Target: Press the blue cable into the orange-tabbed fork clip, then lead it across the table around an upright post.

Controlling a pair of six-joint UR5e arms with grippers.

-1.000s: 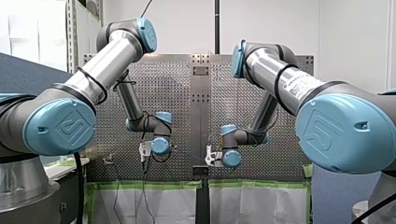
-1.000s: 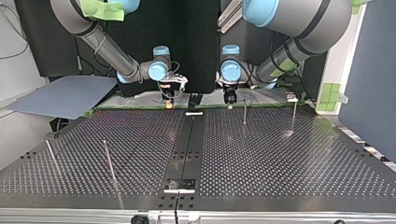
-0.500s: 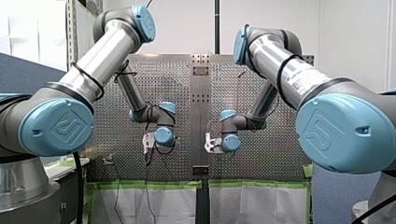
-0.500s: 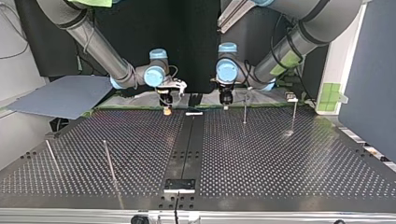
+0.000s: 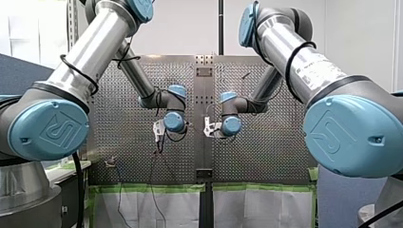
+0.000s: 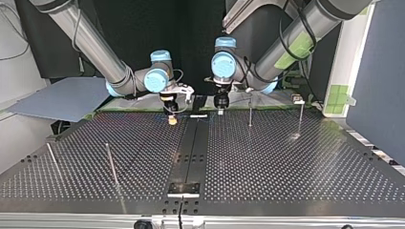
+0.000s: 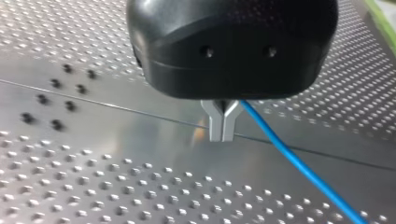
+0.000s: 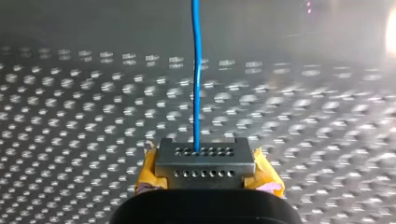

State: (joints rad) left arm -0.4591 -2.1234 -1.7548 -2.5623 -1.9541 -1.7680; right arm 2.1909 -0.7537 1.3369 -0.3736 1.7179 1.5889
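**Cable held at both ends, above the bench**

My left gripper (image 7: pixel 222 122) presses its metal fingers together on the cable (image 7: pixel 299 163). My right gripper (image 8: pixel 205 161) pinches the cable's grey end block between yellow pads. If the arms pull apart, the thin cable could slip free. Only the wrist views show the cable clearly. Only the top view shows a post (image 6: pixel 250 114) on the bench (image 6: pixel 286 171).

signs | embossed UR logo on my left arm's blue joint cap (image 5: pixel 54 132); same logo on my right arm's blue joint cap (image 5: pixel 338 135); small print on its tube (image 5: pixel 311 66) unreadable
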